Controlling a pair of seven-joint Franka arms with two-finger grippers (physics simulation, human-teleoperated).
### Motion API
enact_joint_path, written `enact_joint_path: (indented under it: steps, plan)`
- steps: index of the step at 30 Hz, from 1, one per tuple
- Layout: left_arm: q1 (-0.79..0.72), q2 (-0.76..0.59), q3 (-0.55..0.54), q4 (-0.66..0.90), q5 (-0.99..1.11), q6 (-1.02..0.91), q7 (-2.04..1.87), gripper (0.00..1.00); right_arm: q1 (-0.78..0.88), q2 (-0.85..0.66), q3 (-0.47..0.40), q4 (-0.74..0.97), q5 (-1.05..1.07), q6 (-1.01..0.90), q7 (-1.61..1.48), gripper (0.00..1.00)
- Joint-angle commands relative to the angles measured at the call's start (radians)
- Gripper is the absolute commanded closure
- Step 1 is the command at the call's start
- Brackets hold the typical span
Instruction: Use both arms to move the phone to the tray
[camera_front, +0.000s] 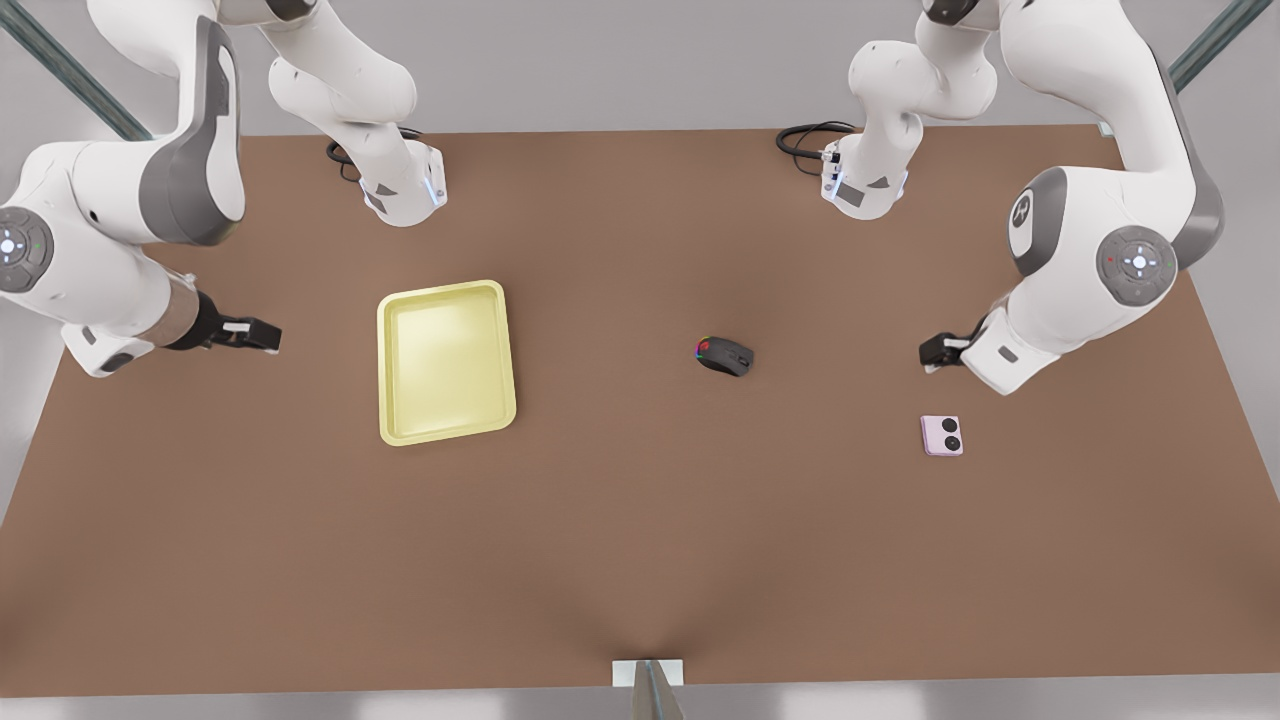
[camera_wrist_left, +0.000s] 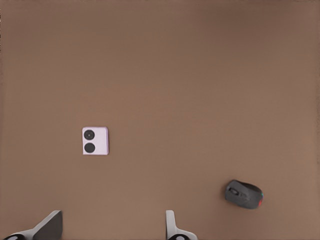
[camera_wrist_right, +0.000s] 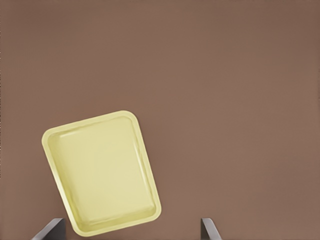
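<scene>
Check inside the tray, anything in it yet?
Nothing: the tray holds only its bare yellow floor. The phone lies on the table, apart from it. Nothing covers the tray's inside.

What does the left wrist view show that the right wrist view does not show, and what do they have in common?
The left wrist view has the phone, camera circles up, and the black mouse, both lying on the table apart from each other. The right wrist view has the tray, with nothing in it. Both share the brown table surface and their own open gripper: the left gripper near the phone, the right gripper near the tray.
</scene>
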Motion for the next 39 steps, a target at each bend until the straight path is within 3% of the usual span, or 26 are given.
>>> enact_joint_path:
  steps: [1,4,5,6,10,22,39]
  plan:
    - [0.000,-0.001,0.000,0.000,0.000,0.047,-0.034,0.00,0.004,-0.003,0.004,0.002,0.001,0.045,0.034,0.00]
    - [0.041,0.131,0.011,-0.043,0.000,0.079,-0.040,0.00,0.004,0.000,0.004,0.006,0.001,0.042,0.034,0.00]
    - [0.090,0.186,0.010,-0.064,-0.029,0.167,-0.031,0.00,0.004,0.000,0.004,0.008,0.001,0.039,0.034,0.00]
    - [0.123,0.193,0.011,-0.194,-0.101,0.364,0.029,0.00,0.004,0.003,0.004,0.008,0.001,0.039,0.034,0.00]
    - [0.176,0.237,0.011,-0.432,-0.099,0.745,0.285,0.00,0.002,0.005,0.002,0.009,0.002,0.040,0.036,0.00]
    - [0.221,0.317,0.011,-0.471,-0.004,0.819,0.506,0.00,0.002,0.008,0.002,0.012,0.004,0.042,0.036,0.00]
    - [0.241,0.383,-0.017,-0.446,-0.053,0.828,0.425,0.00,0.002,0.008,0.002,0.012,0.005,0.045,0.037,0.00]
